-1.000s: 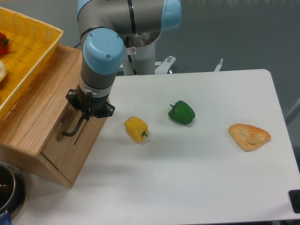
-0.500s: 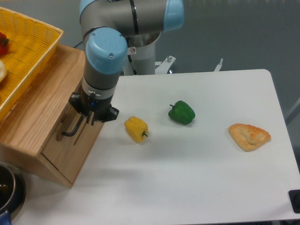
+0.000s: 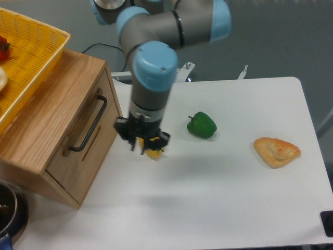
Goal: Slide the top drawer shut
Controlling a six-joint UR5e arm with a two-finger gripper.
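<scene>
The top drawer (image 3: 107, 124) sits with its light oak front flush with the face of the wooden cabinet (image 3: 47, 120). Its black bar handle (image 3: 87, 126) is in plain sight with nothing touching it. My gripper (image 3: 139, 148) hangs to the right of the drawer front, apart from it, pointing down at the table. Its fingers look close together with nothing held. The wrist above hides most of them.
A yellow pepper (image 3: 154, 153) lies right under the gripper, mostly hidden. A green pepper (image 3: 202, 125) and a pastry (image 3: 277, 151) lie further right. A yellow wicker basket (image 3: 31, 57) rests on the cabinet. A metal pot (image 3: 8, 208) sits at the bottom left.
The gripper has left the drawer handle and moved right, over the yellow pepper. The drawer front and handle are now uncovered.
</scene>
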